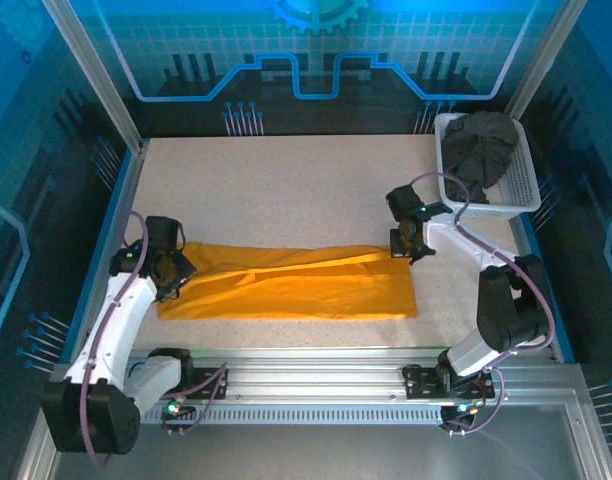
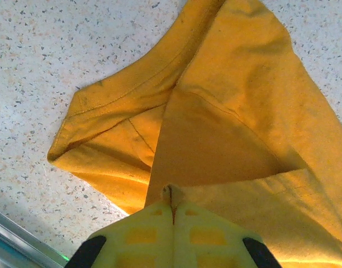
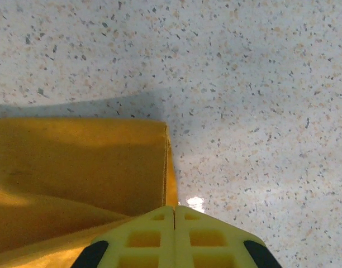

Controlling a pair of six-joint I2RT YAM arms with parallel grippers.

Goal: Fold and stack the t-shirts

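Observation:
The orange-yellow t-shirt (image 1: 296,285) lies as a long folded band across the near half of the table. My left gripper (image 1: 172,268) is at its left end, shut, with a small fold of the orange cloth (image 2: 227,111) pinched at the tips of the gripper (image 2: 172,204). At the band's upper right corner, my right gripper (image 1: 408,246) is shut, and the shirt's hem edge (image 3: 166,167) runs into the closed tips of that gripper (image 3: 175,209). The charcoal grey t-shirt (image 1: 479,148) sits crumpled in the white basket (image 1: 521,190).
The white mesh basket stands at the back right corner, close behind the right arm. Speckled tabletop (image 1: 286,190) stretches behind the shirt. A metal rail (image 1: 306,375) runs along the near edge, and a blue frame (image 1: 106,235) borders the left side.

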